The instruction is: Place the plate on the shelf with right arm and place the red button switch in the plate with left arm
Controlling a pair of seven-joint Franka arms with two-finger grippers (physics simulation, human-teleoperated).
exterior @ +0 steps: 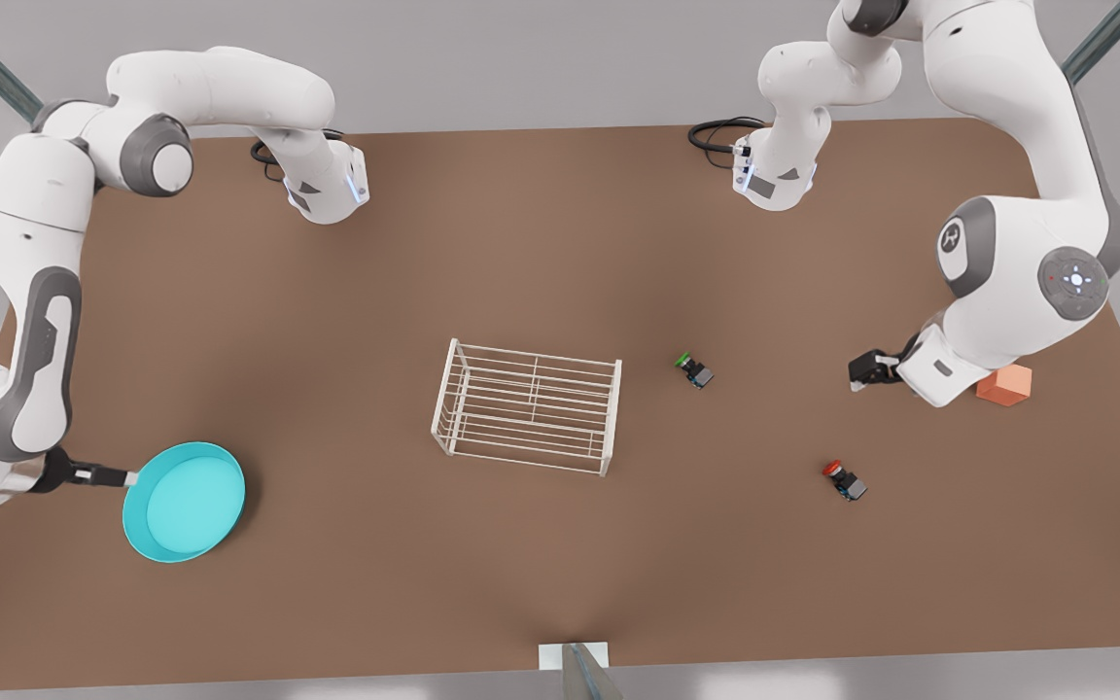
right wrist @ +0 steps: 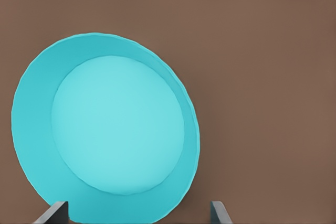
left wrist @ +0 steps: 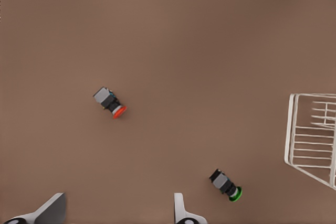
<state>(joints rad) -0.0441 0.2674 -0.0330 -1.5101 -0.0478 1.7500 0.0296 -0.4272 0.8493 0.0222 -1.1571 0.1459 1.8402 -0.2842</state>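
The turquoise plate (exterior: 186,501) (right wrist: 115,124) lies flat on the brown table at the front view's lower left. My right gripper (exterior: 129,476) (right wrist: 136,213) is at its rim, fingers spread wide and open. The white wire shelf (exterior: 526,406) (left wrist: 312,140) stands mid-table. Lying on its side at the front view's right is the red button switch (exterior: 842,478) (left wrist: 111,103). My left gripper (exterior: 857,374) (left wrist: 116,212) hangs open above the table, up and to the right of that switch and apart from it.
A green-capped switch (exterior: 693,369) (left wrist: 227,184) lies between the shelf and the left gripper. An orange cube (exterior: 1004,385) sits just behind the left arm's wrist. A metal post (exterior: 575,666) stands at the table's near edge.
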